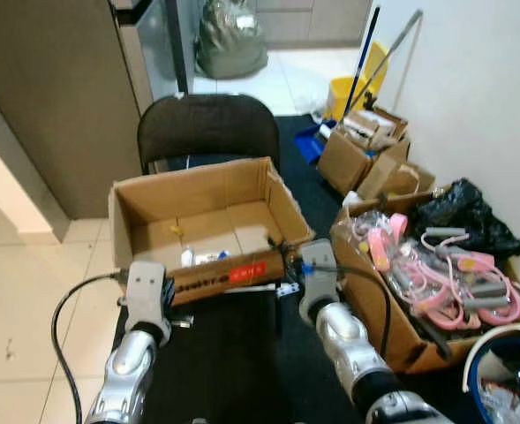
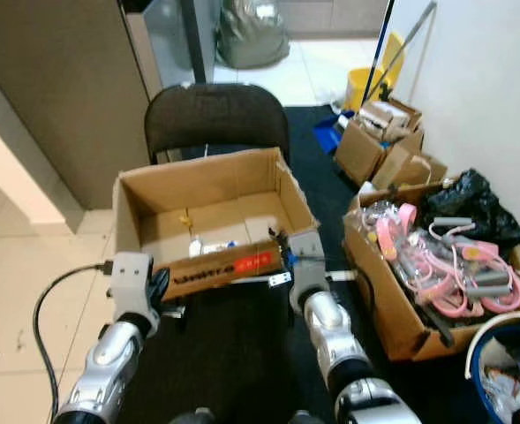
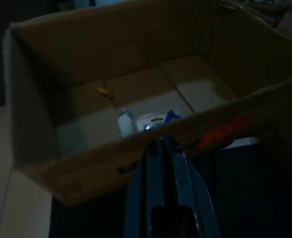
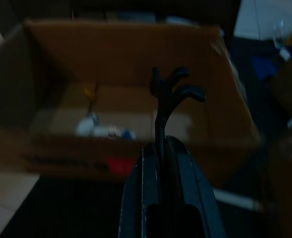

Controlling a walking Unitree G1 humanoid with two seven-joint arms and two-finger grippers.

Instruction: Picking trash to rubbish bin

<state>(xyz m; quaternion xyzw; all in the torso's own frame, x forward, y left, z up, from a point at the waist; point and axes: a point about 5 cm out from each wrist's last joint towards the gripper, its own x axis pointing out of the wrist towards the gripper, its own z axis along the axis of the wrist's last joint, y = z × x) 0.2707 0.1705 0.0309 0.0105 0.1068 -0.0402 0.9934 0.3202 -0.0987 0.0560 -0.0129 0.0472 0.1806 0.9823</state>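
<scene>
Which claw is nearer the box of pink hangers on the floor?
The right claw, at the open cardboard box's right front corner, next to the box of pink hangers. The left claw is at the front wall's left part, farther away.

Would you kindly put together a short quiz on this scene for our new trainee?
1. True or false: the cardboard box in front of the robot is open at the top.
2. What does the right claw pinch? A) a black forked scrap B) a pink hanger C) a bottle
3. Fill in: the box by the wall holds mostly ____ plastic items.
Key: 1 true; 2 A; 3 pink.
</scene>
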